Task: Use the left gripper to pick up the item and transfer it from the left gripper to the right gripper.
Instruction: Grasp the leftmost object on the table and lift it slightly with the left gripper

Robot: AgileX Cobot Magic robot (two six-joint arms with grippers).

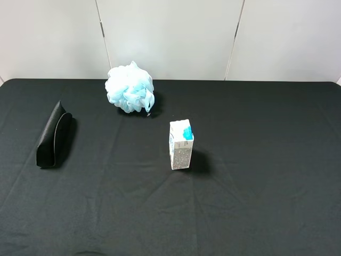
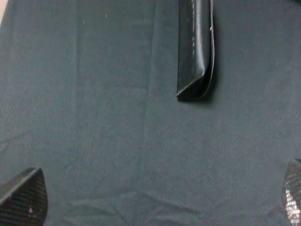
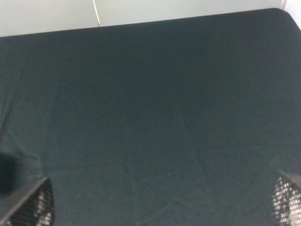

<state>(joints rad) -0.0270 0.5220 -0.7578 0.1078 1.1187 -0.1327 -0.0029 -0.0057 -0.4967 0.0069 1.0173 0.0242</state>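
Observation:
The item, a long flat black case, lies on the black cloth at the far left of the exterior high view. Its near end also shows in the left wrist view as the item, ahead of the fingers and apart from them. My left gripper is open, its fingertips wide apart over bare cloth with nothing between them. My right gripper is open too, over bare black cloth. Neither arm shows in the exterior high view.
A light-blue-and-white mesh bath puff sits near the back edge of the table. A small white-and-teal carton stands upright near the middle. The black cloth covers the whole table, with a pale wall behind.

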